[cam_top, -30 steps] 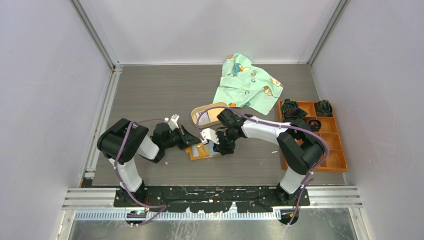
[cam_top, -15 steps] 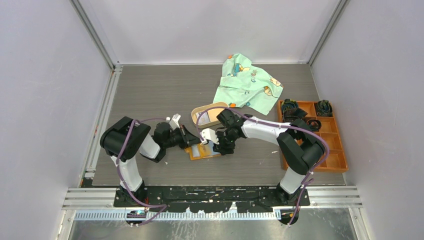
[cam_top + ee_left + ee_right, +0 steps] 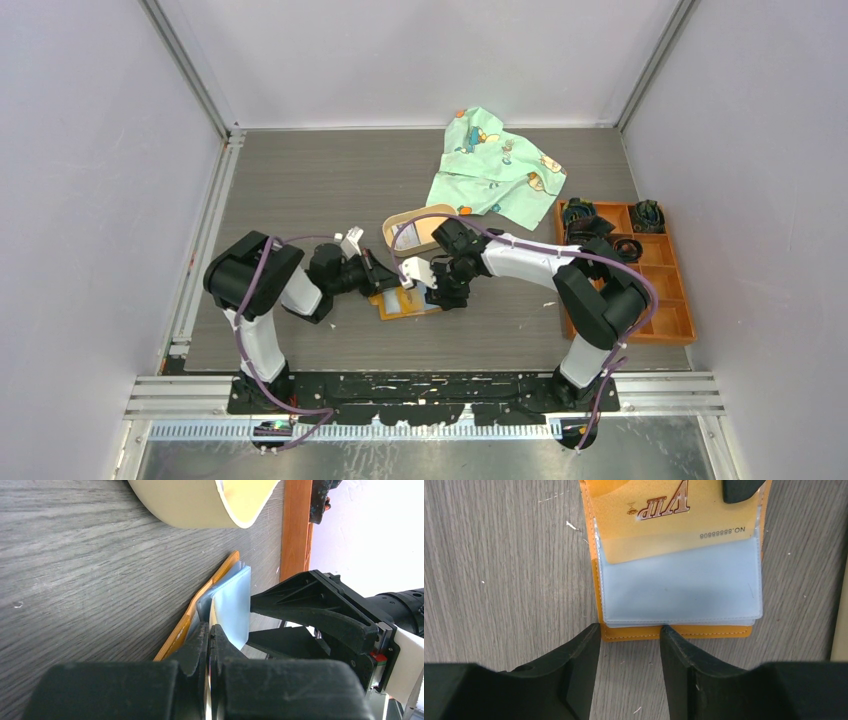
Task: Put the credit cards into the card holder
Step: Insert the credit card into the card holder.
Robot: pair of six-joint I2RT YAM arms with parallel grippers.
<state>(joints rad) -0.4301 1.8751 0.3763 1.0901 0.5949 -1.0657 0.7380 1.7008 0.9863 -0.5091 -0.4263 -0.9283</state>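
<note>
One card holder (image 3: 704, 632) lies open and flat on the bench (image 3: 499, 580), between the two grippers and just in front of one oval tan tray (image 3: 410, 228). One credit card (image 3: 664, 515) can be counted. It is gold-yellow and sits partly inside the top clear pocket of the holder's light-blue sleeves (image 3: 679, 585). How many sleeves are stacked there is not clear.

Both arms reach low towards the middle of the bench, forearms near level and wrists facing each other across the holder. The left gripper (image 3: 210, 630) has its fingers clenched together on a thin cream edge, which seems to be that card. One black fingertip (image 3: 741, 489) rests on the card's far corner in the right wrist view. The right gripper (image 3: 629, 665) is released, and its fingers (image 3: 584, 665) are spread to either side of the holder's near edge.

The card reads "VIP" in ornate brown letters, and below that "NO.88888808", though the last digits are small.

One green printed cloth (image 3: 497, 172) lies crumpled at the back. One orange compartment box (image 3: 665, 300) sits at the right.
</note>
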